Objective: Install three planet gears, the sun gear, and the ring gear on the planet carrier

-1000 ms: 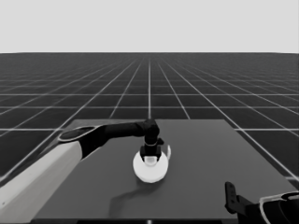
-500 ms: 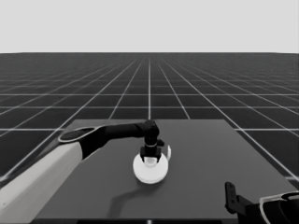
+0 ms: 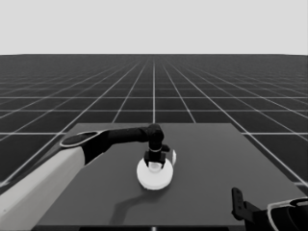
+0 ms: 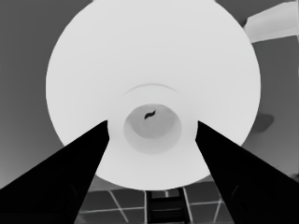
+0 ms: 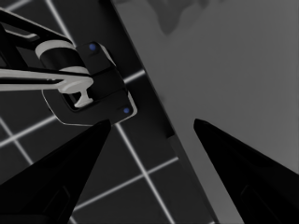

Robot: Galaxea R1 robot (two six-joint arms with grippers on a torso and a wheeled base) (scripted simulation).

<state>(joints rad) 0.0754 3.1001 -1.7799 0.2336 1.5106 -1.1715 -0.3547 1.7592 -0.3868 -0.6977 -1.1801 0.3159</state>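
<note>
The larger round part [image 3: 154,182], the ring gear, lies flat near the middle of the table. My left gripper [image 3: 155,166] points down over its centre. In the left wrist view the larger round part [image 4: 140,56] fills the picture. The left gripper [image 4: 152,122] is open, one finger on each side of the raised hub [image 4: 152,128] and clear of it. The planet gears and the planet carrier are hidden. My right gripper [image 3: 237,195] is parked at the lower right corner; in the right wrist view the right gripper [image 5: 152,120] is open and empty.
A thin white piece [image 3: 173,156] lies just behind and right of the disc and shows again as the thin white piece [image 4: 273,23] in the left wrist view. The dark table [image 3: 231,159] stretches right. Dark machinery [image 5: 88,88] with blue lights sits past the table's edge.
</note>
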